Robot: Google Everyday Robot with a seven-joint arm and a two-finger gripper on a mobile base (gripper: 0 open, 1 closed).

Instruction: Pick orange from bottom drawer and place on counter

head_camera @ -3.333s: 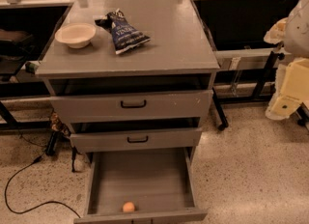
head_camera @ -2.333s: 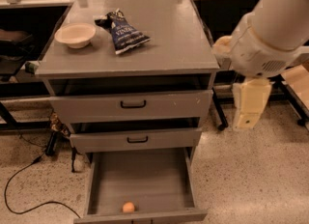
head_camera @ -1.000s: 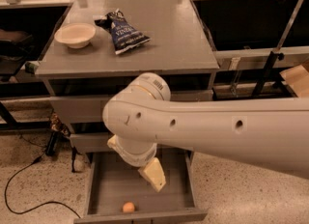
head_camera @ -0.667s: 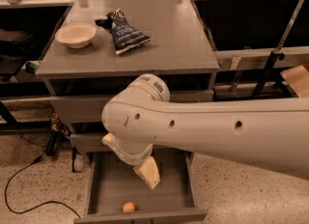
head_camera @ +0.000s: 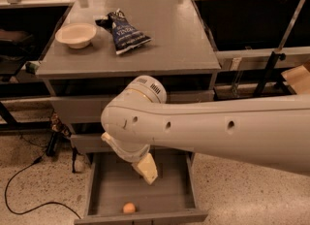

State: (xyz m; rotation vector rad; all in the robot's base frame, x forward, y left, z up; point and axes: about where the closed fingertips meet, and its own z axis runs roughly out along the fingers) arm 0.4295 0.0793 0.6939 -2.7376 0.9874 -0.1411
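The orange [head_camera: 129, 208] lies on the floor of the open bottom drawer [head_camera: 104, 195], near its front edge, left of the middle. My white arm reaches in from the right across the cabinet front. My gripper [head_camera: 147, 169] hangs cream-coloured over the drawer, above and slightly right of the orange, apart from it. The counter [head_camera: 169, 40] is the grey top of the cabinet, above the arm.
A cream bowl [head_camera: 76, 35] and a dark chip bag [head_camera: 125, 33] lie on the counter's left half. Dark side shelves flank the cabinet. A black cable [head_camera: 29, 190] runs over the speckled floor at the left. The arm hides the two upper drawers.
The arm swung in from the right across the cabinet front, and the gripper has come down over the open bottom drawer toward the orange. The orange has not moved.
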